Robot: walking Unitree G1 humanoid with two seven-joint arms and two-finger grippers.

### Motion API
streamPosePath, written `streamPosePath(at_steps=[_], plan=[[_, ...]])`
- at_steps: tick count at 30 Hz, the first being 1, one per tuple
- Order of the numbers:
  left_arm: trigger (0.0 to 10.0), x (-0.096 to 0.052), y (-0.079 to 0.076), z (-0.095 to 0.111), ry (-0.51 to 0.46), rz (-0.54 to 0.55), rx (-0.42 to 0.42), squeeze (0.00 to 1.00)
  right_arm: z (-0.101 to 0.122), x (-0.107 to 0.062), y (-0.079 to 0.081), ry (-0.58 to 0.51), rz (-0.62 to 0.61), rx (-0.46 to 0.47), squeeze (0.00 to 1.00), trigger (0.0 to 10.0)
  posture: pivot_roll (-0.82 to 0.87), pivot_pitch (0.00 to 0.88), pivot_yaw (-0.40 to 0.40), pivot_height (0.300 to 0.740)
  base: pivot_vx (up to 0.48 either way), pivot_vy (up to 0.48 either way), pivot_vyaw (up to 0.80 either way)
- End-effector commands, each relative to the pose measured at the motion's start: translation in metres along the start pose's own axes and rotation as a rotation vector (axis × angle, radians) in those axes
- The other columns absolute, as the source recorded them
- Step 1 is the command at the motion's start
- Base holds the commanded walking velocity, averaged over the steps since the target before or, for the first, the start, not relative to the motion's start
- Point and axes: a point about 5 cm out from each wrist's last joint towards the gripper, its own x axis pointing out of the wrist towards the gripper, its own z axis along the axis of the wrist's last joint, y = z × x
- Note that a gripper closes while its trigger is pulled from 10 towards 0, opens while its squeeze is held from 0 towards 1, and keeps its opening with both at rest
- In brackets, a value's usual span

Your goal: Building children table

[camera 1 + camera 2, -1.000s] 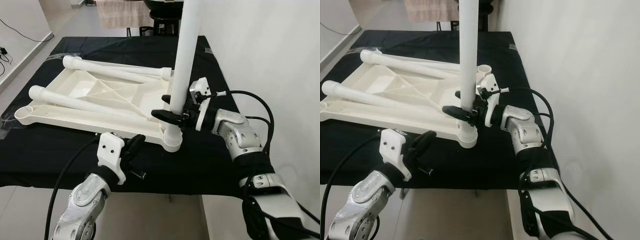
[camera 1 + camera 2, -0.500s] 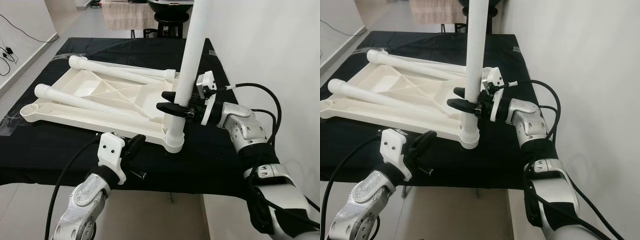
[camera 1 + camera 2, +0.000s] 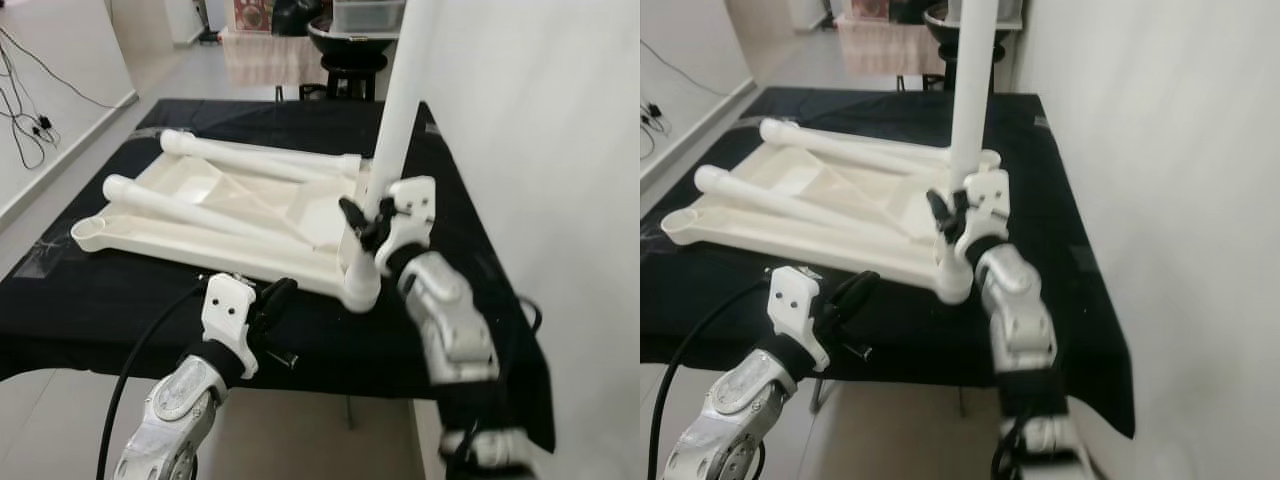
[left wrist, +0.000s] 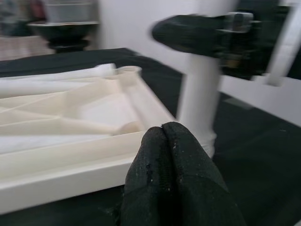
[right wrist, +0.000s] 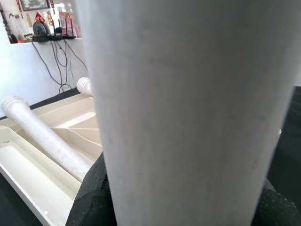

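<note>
A white plastic tabletop (image 3: 230, 215) lies upside down on the black-covered table (image 3: 90, 300). One white leg (image 3: 405, 110) stands upright in the near right corner socket (image 3: 360, 290). My right gripper (image 3: 362, 215) is shut on this leg low down, just above the socket; in the right wrist view the leg (image 5: 183, 108) sits between its black fingers. Three more white legs (image 3: 260, 155) (image 3: 180, 205) lie loose across the tabletop. My left gripper (image 3: 280, 295) is shut and empty, hovering at the tabletop's near edge, left of the upright leg (image 4: 200, 103).
A white wall (image 3: 540, 150) runs close along the table's right side. An open corner socket (image 3: 88, 232) is at the tabletop's left end. A dark stool (image 3: 345, 45) and a draped cloth (image 3: 265, 55) stand beyond the table. Cables (image 3: 30, 120) hang against the wall at left.
The view has shifted and the table sits lower in the picture. My right arm has swung from the leg's right side round to its near side, still holding it. The left gripper stays put.
</note>
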Motion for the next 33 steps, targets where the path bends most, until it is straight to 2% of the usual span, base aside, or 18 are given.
streamPosePath(at_steps=[1, 2, 3, 4, 6, 8, 9, 12, 14, 15, 18, 23, 25, 30, 31, 33], plan=[[10.0, 0.0, -0.001, -0.002, 0.013, -0.009, 0.001, 0.0, -0.034, -0.003, 0.005, 0.154, 0.028, 0.068, 0.0, 9.1, 0.04, 0.095, -0.024, 0.74, 0.0, 0.0, 0.0], [10.0, 0.0, -0.001, -0.002, 0.013, -0.009, 0.001, 0.0, -0.034, -0.003, 0.005, 0.154, 0.028, 0.068, 0.0, 9.1, 0.04, 0.095, -0.024, 0.74, 0.0, 0.0, 0.0], [10.0, 0.0, 0.001, -0.002, 0.012, -0.004, 0.003, 0.0, -0.029, -0.001, 0.008, 0.127, 0.069, 0.088, 1.0, 10.0, 0.04, 0.091, -0.027, 0.74, 0.0, 0.0, 0.0], [10.0, 0.0, 0.001, -0.002, 0.012, -0.004, 0.003, 0.0, -0.029, -0.001, 0.008, 0.127, 0.069, 0.088, 1.0, 10.0, 0.04, 0.091, -0.027, 0.74, 0.0, 0.0, 0.0], [10.0, 0.0, 0.003, -0.002, 0.012, 0.006, 0.008, 0.0, -0.015, 0.004, 0.016, 0.074, 0.209, 0.099, 1.0, 10.0, 0.04, 0.083, -0.024, 0.74, 0.0, 0.0, 0.0], [10.0, 0.001, 0.003, -0.002, 0.01, 0.006, 0.01, 0.0, -0.008, 0.006, 0.017, 0.058, 0.251, 0.102, 1.0, 10.0, 0.04, 0.081, -0.024, 0.74, 0.0, 0.0, 0.0], [10.0, 0.002, 0.002, -0.001, 0.005, 0.004, 0.009, 0.0, 0.0, 0.009, 0.015, 0.038, 0.311, 0.111, 0.0, 10.0, 0.04, 0.076, -0.027, 0.74, 0.0, 0.0, 0.0], [10.0, 0.004, 0.001, 0.0, -0.002, -0.001, 0.009, 0.0, 0.015, 0.01, 0.011, 0.017, 0.406, 0.116, 0.0, 10.0, 0.04, 0.072, -0.03, 0.74, 0.0, 0.0, 0.0], [10.0, 0.005, 0.001, -0.001, -0.003, -0.002, 0.008, 0.0, 0.03, 0.01, 0.002, -0.005, 0.533, 0.054, 0.0, 10.0, 0.04, 0.064, -0.034, 0.74, 0.0, 0.0, 0.0], [10.0, 0.005, 0.001, -0.001, -0.003, -0.002, 0.008, 0.0, 0.03, 0.01, 0.002, -0.005, 0.533, 0.054, 0.0, 10.0, 0.04, 0.064, -0.034, 0.74, 0.0, 0.0, 0.0], [10.0, 0.006, 0.001, -0.001, -0.006, -0.001, 0.01, 0.0, 0.042, 0.011, -0.012, -0.001, 0.699, 0.028, 0.0, 10.0, 0.04, 0.053, -0.033, 0.74, 0.0, 0.0, 0.0], [10.0, 0.006, 0.002, -0.001, -0.008, -0.002, 0.014, 0.0, 0.039, 0.01, -0.023, 0.03, 0.773, -0.009, 0.0, 10.0, 0.05, 0.051, -0.033, 0.74, 0.0, 0.0, 0.0], [10.0, 0.007, 0.001, 0.0, -0.012, -0.005, 0.017, 0.0, 0.036, 0.011, -0.032, 0.065, 0.795, -0.019, 0.0, 10.0, 0.07, 0.055, -0.039, 0.74, 0.0, 0.0, 0.0], [10.0, 0.006, 0.0, 0.001, -0.015, -0.003, 0.02, 0.0, 0.035, 0.01, -0.045, 0.098, 0.84, 0.007, 0.0, 10.0, 0.07, 0.062, -0.043, 0.74, 0.0, 0.0, 0.0], [10.0, 0.005, 0.0, 0.001, -0.014, -0.004, 0.02, 0.0, 0.035, 0.011, -0.048, 0.102, 0.855, 0.013, 0.0, 9.0, 0.07, 0.066, -0.042, 0.74, 0.0, 0.0, 0.0], [10.0, 0.005, -0.001, 0.001, -0.014, -0.004, 0.02, 0.0, 0.034, 0.011, -0.049, 0.102, 0.863, 0.015, 0.0, 9.0, 0.07, 0.066, -0.042, 0.74, 0.0, 0.0, 0.0]])
